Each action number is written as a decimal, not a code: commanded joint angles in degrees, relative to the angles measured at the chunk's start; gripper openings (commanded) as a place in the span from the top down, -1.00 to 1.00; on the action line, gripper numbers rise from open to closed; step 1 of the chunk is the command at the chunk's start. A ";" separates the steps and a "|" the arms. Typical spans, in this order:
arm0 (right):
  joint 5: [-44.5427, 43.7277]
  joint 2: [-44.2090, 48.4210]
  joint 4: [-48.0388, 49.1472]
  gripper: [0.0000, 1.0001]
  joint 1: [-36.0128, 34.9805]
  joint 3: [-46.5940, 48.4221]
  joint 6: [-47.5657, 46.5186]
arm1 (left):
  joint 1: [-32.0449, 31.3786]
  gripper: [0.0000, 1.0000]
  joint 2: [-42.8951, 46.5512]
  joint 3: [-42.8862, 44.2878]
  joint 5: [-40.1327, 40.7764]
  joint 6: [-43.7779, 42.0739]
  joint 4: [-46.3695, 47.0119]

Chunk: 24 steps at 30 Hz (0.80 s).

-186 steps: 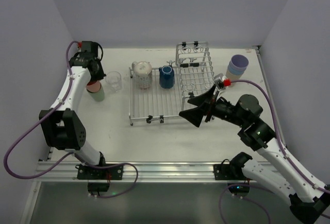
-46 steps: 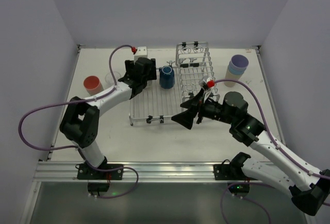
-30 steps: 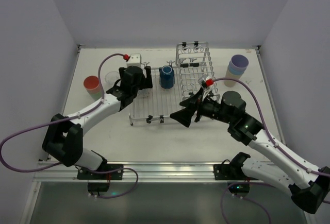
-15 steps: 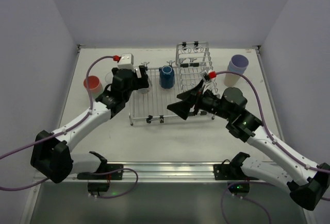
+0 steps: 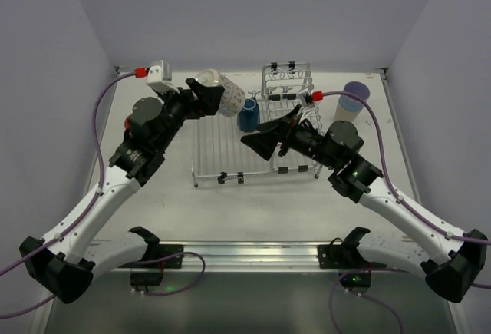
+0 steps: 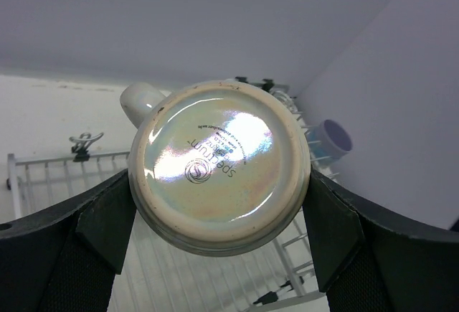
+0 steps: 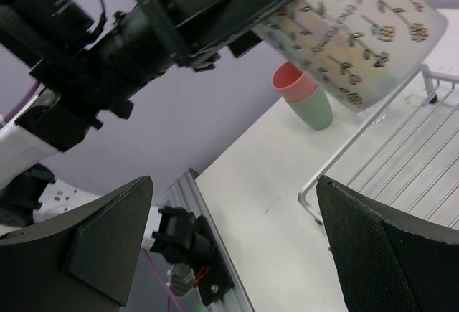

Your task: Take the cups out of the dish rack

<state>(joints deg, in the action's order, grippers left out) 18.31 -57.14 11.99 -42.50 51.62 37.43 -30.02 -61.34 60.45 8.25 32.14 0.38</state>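
The left claw [image 5: 203,96] grips a speckled cream mug [image 5: 226,97], one finger on each side of its body, spread wide to span it. The mug hangs in the air over the far left part of the dish rack [image 5: 230,157], clear of the wires. It lies tilted on its side; the left wrist view looks straight at its glossy base, with the handle [image 6: 140,104] poking out at the upper left.

The right claw [image 5: 259,139] is empty, its fingers spread wide. It hovers over the middle of the rack, just beside the mug but not touching it.

The rack sits on the desk [image 5: 253,211] toward the far edge – a low flat grid on the left, a taller basket on the right. A dark blue cup [image 5: 247,115] stands at the far edge of the flat grid, just beside the basket. A stack of cups with a lavender one on top [image 5: 353,100] stands near the desk's far right corner, apart from the rack. In the right wrist view a pink cup [image 7: 292,77] nested with a pale green cup [image 7: 314,109] stands on the desk beyond the rack's left side.
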 commanded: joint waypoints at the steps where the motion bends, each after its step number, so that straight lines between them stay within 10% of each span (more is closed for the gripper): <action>1: -5.54 -0.86 4.45 -0.98 -0.39 4.10 -0.50 | 0.22 1.00 4.38 4.24 -5.69 6.08 11.65; 24: -3.20 -4.90 12.44 -0.98 -0.21 8.06 0.18 | 0.14 1.00 8.96 3.28 -21.87 19.97 22.99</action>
<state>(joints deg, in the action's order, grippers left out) 13.30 -61.41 17.15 -42.48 57.45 36.67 -30.02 -55.29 60.88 -10.41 47.55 10.24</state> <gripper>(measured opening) 0.989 0.922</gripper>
